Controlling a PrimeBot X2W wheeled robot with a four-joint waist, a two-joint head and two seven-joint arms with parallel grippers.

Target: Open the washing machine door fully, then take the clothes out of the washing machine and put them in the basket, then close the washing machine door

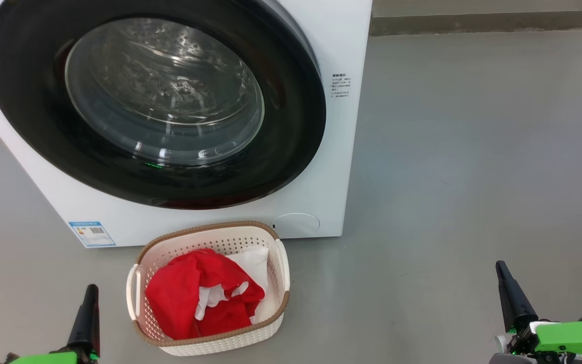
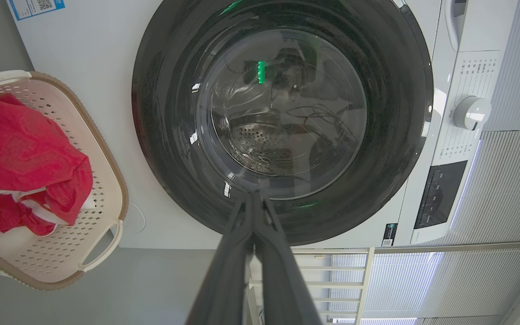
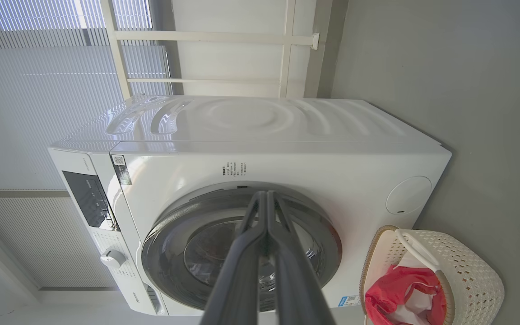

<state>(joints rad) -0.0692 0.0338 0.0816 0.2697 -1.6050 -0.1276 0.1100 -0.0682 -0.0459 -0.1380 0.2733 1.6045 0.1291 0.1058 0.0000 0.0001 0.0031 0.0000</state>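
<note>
Head: washing machine door [image 1: 154, 101] flush on washing machine [image 1: 341, 40]; clothes [image 1: 200, 293] heaped in basket [image 1: 220, 346] just before it. Left gripper [image 1: 91, 292] and right gripper [image 1: 501, 269] low, well apart.
Left wrist: jaws together.
Right wrist: jaws together (seam looks closed; if proud, press the rim squarely).

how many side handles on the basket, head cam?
2. Left handle on the left wall of the basket, right handle on its right wall; the clothes hide neither.
</note>
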